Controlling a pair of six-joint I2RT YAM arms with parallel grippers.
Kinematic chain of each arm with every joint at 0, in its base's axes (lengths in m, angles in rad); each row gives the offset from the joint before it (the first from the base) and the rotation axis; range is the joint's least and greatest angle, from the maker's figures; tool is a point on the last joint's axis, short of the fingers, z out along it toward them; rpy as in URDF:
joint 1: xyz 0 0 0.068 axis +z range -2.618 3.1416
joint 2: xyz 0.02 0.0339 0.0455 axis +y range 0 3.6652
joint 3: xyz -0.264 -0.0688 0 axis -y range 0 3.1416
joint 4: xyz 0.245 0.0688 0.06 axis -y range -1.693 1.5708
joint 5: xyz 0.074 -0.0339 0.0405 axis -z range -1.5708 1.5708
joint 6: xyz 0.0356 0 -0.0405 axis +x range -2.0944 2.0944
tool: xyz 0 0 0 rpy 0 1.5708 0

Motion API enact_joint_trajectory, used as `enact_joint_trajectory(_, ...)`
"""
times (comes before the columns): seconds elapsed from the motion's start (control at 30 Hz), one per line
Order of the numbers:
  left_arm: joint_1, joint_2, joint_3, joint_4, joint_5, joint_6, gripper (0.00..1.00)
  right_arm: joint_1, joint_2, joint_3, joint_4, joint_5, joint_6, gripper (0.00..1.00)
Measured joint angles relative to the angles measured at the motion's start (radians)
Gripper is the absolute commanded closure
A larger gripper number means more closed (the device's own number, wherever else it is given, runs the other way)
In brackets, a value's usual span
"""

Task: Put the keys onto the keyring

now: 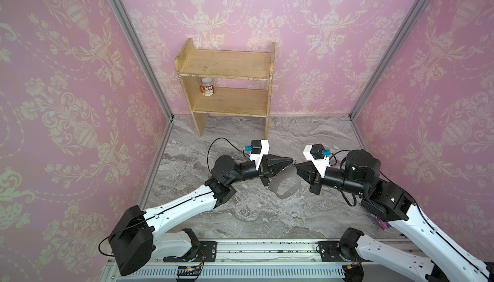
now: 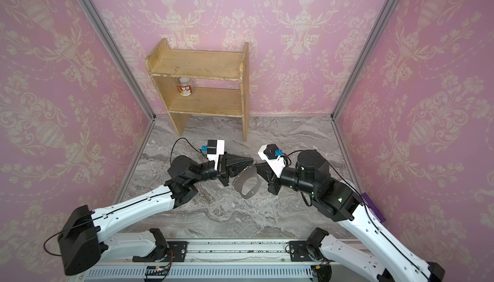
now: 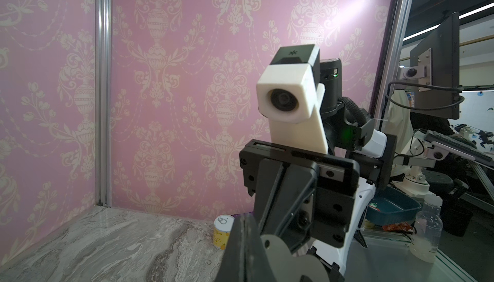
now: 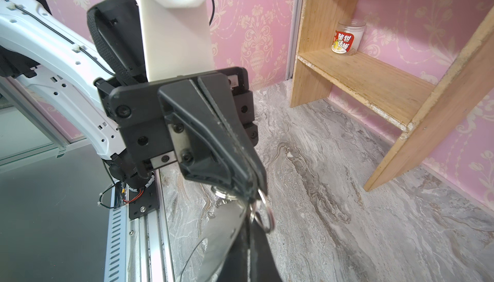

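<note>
Left gripper (image 1: 292, 163), right gripper (image 1: 298, 167), tip to tip (both pinched closed), elbows bent, forearms converging

A robot lab booth dressed as a home: pink wallpaper panels (image 1: 53, 80) in aluminium posts (image 1: 137, 48) fill the upper frame, a wooden shelf (image 1: 227, 101) stands centre on marble-print floor (image 1: 254, 214), and the left wrist view shows a monitor (image 3: 433, 67) beyond.

Covered where the left gripper (image 1: 293, 164) and right gripper (image 1: 297, 166) meet tip to tip in both top views: the upper edge of the keyring (image 1: 286, 173). Too small to count: split rings (image 2: 237, 179) below the left gripper. Blurred and cut off beside the right gripper in the right wrist view: the plate; pinched thing indiscernible. Half hidden behind a left finger: can (image 3: 220, 234).
</note>
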Motion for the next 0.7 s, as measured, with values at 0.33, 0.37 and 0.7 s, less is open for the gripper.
enact_joint_trajectory(0.33,0.0,-0.006,0.0,-0.029,-0.005,0.008,1.0,0.01,-0.03,0.01,-0.059,0.075,-0.026,1.0)
enact_joint_trajectory(0.37,0.0,-0.01,-0.001,-0.039,-0.007,0.012,1.0,0.01,-0.032,0.018,-0.073,0.084,-0.034,1.0)
enact_joint_trajectory(0.7,-0.011,-0.035,-0.008,-0.106,-0.023,0.058,1.0,0.019,-0.034,0.055,-0.15,0.112,-0.077,1.0)
